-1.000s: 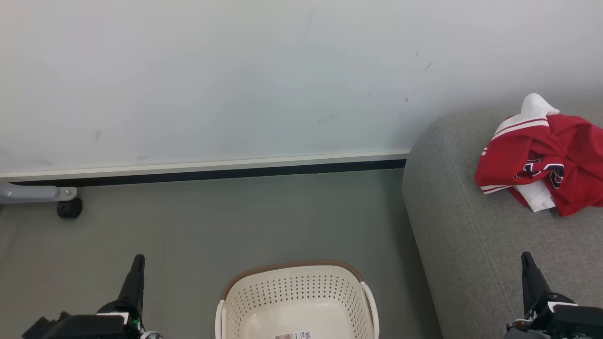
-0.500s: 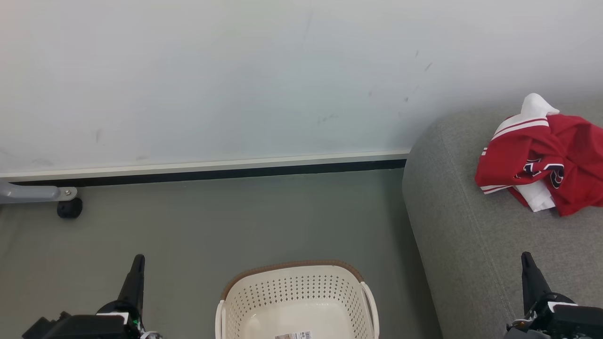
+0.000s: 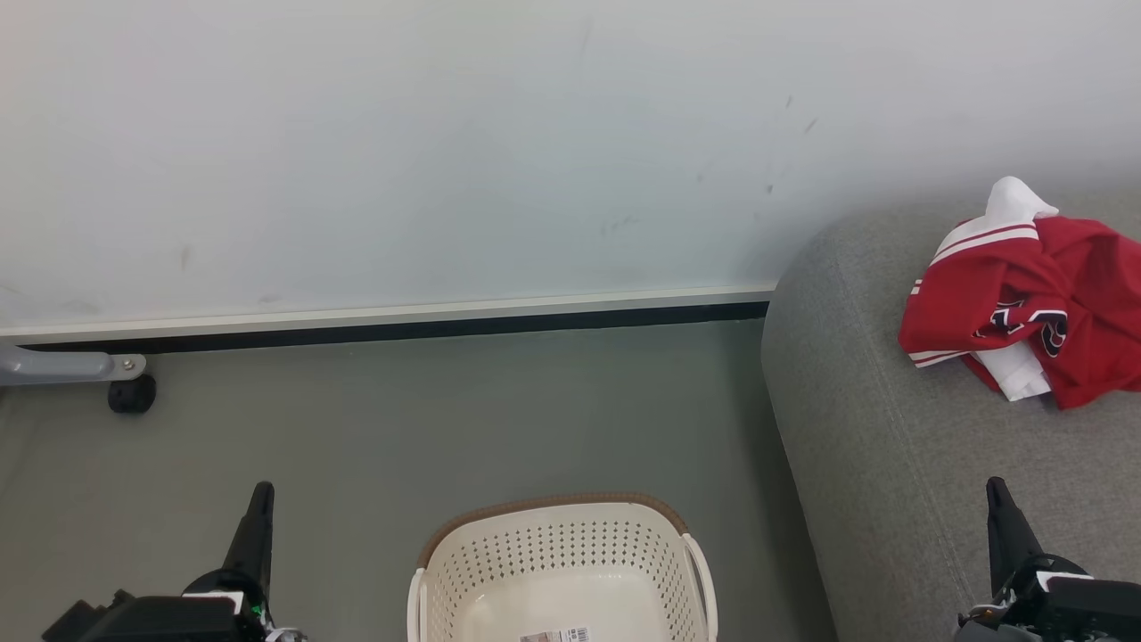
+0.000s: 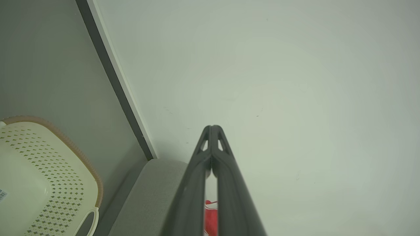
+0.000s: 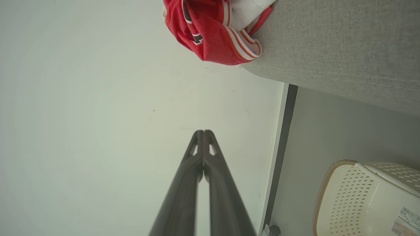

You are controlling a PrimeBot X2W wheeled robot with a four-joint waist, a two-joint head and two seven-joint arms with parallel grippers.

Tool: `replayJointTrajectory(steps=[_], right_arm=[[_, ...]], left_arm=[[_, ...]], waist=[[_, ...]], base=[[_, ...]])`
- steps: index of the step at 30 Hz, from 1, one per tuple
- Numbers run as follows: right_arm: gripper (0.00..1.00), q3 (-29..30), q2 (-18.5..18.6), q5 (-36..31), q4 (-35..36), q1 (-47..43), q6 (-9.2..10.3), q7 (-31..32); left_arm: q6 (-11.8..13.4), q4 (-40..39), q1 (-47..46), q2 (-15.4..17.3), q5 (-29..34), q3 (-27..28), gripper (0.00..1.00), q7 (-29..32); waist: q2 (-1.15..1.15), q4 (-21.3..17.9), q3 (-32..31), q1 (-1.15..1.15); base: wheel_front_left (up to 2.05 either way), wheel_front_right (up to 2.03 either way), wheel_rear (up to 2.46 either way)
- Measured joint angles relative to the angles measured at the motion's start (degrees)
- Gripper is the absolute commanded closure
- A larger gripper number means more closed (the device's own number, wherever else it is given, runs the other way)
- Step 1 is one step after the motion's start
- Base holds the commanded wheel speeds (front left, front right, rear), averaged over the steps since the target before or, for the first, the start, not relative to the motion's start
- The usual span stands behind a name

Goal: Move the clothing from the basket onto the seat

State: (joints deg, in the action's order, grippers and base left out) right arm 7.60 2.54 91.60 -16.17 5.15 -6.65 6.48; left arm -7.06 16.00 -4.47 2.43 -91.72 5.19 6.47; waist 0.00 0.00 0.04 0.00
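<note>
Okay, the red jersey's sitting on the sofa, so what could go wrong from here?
The red-and-white jersey lies bunched by the wall-side edge of the grey sofa; it might slide off behind. The laundry basket is partly cut off in every view, so a leftover item could go unnoticed.

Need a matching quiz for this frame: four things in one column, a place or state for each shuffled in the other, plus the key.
Column one
1. basket
2. red and white garment
3. left gripper
4. caster wheel

Column two
A. fingers shut, holding nothing
B. black, at the far left of the head view
C. standing on the floor, a barcode label inside
D. crumpled on the seat

Pairs: 1-C, 2-D, 3-A, 4-B
</note>
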Motion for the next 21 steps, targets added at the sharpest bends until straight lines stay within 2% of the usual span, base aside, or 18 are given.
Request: replayJointTrajectory(steps=[21], right_arm=[[1.00, 0.0, 0.0, 0.0, 0.0, 0.0, -0.18, 0.0]], left_arm=[[0.0, 0.0, 0.0, 0.0, 0.0, 0.0, 1.00, 0.0]], waist=[[0.00, 0.0, 0.0, 0.00]], base=[[0.00, 0.00, 0.00]])
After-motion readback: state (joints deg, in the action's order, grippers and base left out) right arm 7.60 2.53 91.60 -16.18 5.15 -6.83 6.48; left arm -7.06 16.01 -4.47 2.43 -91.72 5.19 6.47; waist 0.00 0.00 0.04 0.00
